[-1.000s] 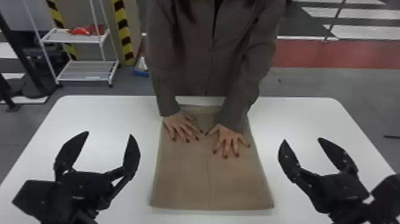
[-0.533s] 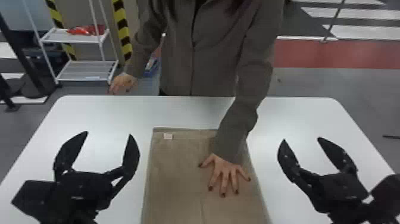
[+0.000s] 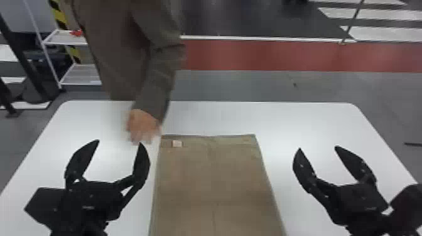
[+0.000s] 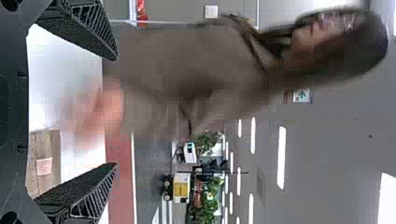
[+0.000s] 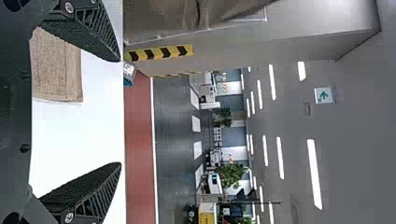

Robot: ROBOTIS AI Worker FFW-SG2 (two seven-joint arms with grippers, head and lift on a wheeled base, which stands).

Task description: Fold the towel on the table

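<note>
Nearest you, the brown towel (image 3: 213, 175) runs out of the head view's lower edge, its long side edges leading away from you across the white table (image 3: 307, 125). It lies between your two grippers: to the right of the left gripper (image 3: 120, 142), whose inner finger is just beside the towel's left edge, and to the left of the right gripper (image 3: 318, 148), set farther off. Both have their fingers spread wide, holding nothing. Farther out, a pale label (image 3: 177, 143) marks the towel's far left corner; a person's hand (image 3: 143, 125) hovers or rests near it, which you cannot tell. The left gripper probably has the shorter approach, but should wait until that hand withdraws.
</note>
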